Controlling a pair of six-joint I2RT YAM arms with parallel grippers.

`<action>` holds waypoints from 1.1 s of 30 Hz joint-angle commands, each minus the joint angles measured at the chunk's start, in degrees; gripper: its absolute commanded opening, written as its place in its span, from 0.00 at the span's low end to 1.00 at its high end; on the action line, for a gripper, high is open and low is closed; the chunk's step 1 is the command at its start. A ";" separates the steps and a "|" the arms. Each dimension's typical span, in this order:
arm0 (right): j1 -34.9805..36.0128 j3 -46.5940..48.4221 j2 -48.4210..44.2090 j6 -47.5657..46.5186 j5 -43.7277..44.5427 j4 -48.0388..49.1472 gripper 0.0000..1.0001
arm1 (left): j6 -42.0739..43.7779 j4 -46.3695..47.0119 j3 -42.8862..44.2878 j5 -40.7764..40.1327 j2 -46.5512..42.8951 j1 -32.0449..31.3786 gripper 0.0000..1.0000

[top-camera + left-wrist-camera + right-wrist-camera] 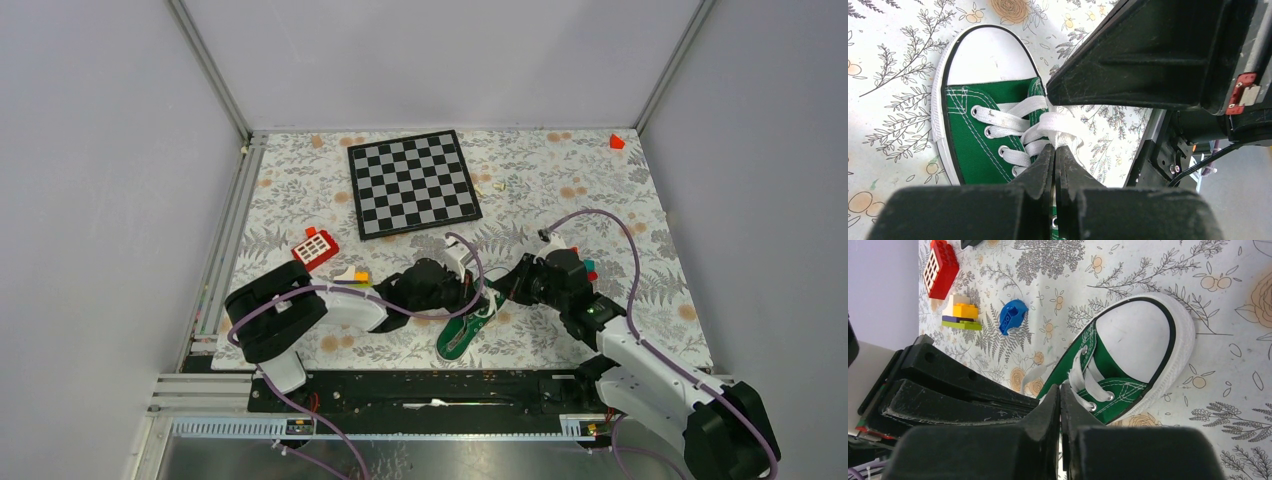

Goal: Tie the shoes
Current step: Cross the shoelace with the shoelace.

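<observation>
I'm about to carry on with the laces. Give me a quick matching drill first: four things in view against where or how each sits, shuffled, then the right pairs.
Things
1. chessboard
2. green sneaker
3. red grid brick
4. left pincer

Places or states
A. shut on a white lace
B. far side of the table, around the middle
C. near edge of the table
D. left of centre, near a small stack of coloured bricks

Pairs: 1-B, 2-C, 3-D, 4-A
</observation>
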 commanded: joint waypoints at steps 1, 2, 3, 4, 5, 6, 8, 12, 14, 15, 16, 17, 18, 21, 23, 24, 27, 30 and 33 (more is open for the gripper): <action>-0.26 0.33 -1.59 0.05 -1.69 2.27 0.00 | 1.13 5.14 -1.38 -1.01 -2.27 -0.26 0.00; -0.26 0.41 -1.77 0.07 -1.92 2.29 0.00 | 1.12 5.33 -1.61 -1.06 -2.33 -0.27 0.00; -0.26 0.58 -1.94 -0.07 -2.27 2.32 0.00 | 1.12 5.32 -1.79 -1.12 -2.44 -0.26 0.00; -0.26 0.80 -1.96 -0.14 -2.65 2.35 0.00 | 1.12 5.44 -1.95 -1.20 -2.50 -0.26 0.00; -0.26 1.13 -1.85 -0.30 -3.16 2.36 0.00 | 1.12 5.53 -2.10 -1.23 -2.63 -0.26 0.00; -0.21 1.41 -1.81 -0.48 -3.54 2.24 0.00 | 1.14 5.83 -2.25 -1.25 -2.62 -0.26 0.00; -0.26 2.10 -1.77 -0.92 -3.89 1.74 0.00 | 0.76 6.33 -2.39 -1.14 -2.74 -0.26 0.00; -0.26 3.12 -3.37 -1.88 -3.12 -0.04 0.00 | 0.43 7.10 -2.40 -0.58 -2.79 -0.26 0.00; -0.26 3.19 -4.76 -1.95 -2.75 -0.78 0.00 | 0.42 7.45 -2.48 -0.32 -2.93 -0.26 0.00; -0.26 3.25 -5.39 -1.96 -2.69 -1.06 0.00 | 0.52 7.83 -2.71 -0.20 -3.08 -0.26 0.00; -0.26 3.30 -5.85 -1.96 -2.68 -1.35 0.00 | 0.51 8.18 -2.80 -0.14 -3.14 -0.26 0.00; -0.26 3.42 -6.25 -1.82 -2.68 -1.72 0.00 | 0.66 8.39 -2.92 0.11 -3.26 -0.26 0.00; -0.26 3.38 -6.60 -1.66 -2.75 -1.83 0.00 | 0.80 8.83 -3.18 0.39 -3.30 -0.26 0.00; -0.26 3.30 -7.22 -1.56 -2.60 -2.09 0.00 | 0.45 12.46 -4.50 1.18 -3.34 -0.26 0.00; -0.26 3.35 -7.17 -1.71 -2.19 -2.30 0.00 | 0.32 13.61 -5.06 1.55 -3.39 -0.26 0.00; -0.26 3.34 -6.94 -1.78 -2.08 -2.19 0.00 | 0.25 13.82 -5.18 1.82 -3.31 -0.26 0.00; -0.30 3.54 -6.42 -2.03 -2.23 -1.92 0.00 | 0.41 14.19 -5.51 2.70 -3.17 -0.26 0.00; -0.26 3.60 -6.44 -2.17 -2.18 -1.68 0.00 | 0.87 14.45 -6.33 2.79 -3.43 -0.26 0.00; -0.26 3.65 -6.85 -2.20 -1.83 -1.69 0.00 | 1.04 14.56 -7.10 2.75 -3.89 -0.26 0.00</action>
